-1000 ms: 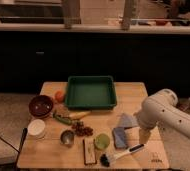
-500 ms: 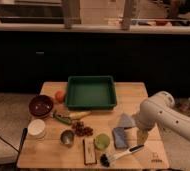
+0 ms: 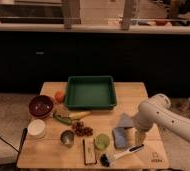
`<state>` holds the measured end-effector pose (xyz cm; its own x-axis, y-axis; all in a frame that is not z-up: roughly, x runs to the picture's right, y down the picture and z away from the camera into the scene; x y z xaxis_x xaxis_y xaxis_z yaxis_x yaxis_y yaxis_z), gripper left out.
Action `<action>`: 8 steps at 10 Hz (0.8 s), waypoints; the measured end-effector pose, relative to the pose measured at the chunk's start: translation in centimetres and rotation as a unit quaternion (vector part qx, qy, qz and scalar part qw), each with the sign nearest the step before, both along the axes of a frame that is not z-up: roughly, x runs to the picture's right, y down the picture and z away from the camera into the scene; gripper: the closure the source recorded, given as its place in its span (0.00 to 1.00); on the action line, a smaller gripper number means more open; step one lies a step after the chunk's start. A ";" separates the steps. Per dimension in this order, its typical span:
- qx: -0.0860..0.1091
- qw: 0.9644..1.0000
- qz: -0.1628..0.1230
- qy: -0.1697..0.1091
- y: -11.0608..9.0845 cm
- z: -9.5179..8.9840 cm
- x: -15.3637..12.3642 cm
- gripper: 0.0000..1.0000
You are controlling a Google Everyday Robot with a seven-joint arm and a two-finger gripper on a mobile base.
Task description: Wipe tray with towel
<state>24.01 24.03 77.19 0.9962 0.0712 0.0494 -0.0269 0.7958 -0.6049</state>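
Note:
A green tray (image 3: 90, 93) sits at the back middle of the wooden table (image 3: 133, 100). A grey-blue towel (image 3: 122, 130) lies crumpled on the table at the front right, in front of the tray. My white arm reaches in from the right, and my gripper (image 3: 139, 136) hangs just right of the towel, low over the table. The fingers point down beside the towel's right edge.
A dark red bowl (image 3: 40, 105), an orange (image 3: 60, 96), a white cup (image 3: 36, 128), a metal cup (image 3: 67, 137), a green pepper and banana (image 3: 68, 117), dark berries (image 3: 82, 129), a green sponge (image 3: 102, 141), a brush (image 3: 119, 154) and a bar (image 3: 89, 151) lie across the front.
My arm has shifted slightly left and down, bringing the gripper closer to the towel's right edge. Nothing on the table has moved.

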 end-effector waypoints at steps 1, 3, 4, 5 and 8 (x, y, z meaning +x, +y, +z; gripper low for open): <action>-0.005 1.000 0.002 -0.001 0.5 0.8 -0.1 0.20; -0.009 1.000 0.008 0.002 0.9 1.2 0.0 0.20; -0.011 1.000 0.011 0.002 1.0 1.5 0.0 0.20; -0.010 1.000 0.010 0.001 1.0 1.7 -0.2 0.20; 0.003 1.000 -0.019 -0.017 -0.5 2.3 -0.3 0.20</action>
<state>23.72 23.52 79.46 0.9960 0.0327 0.0834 0.0240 0.7999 -0.5997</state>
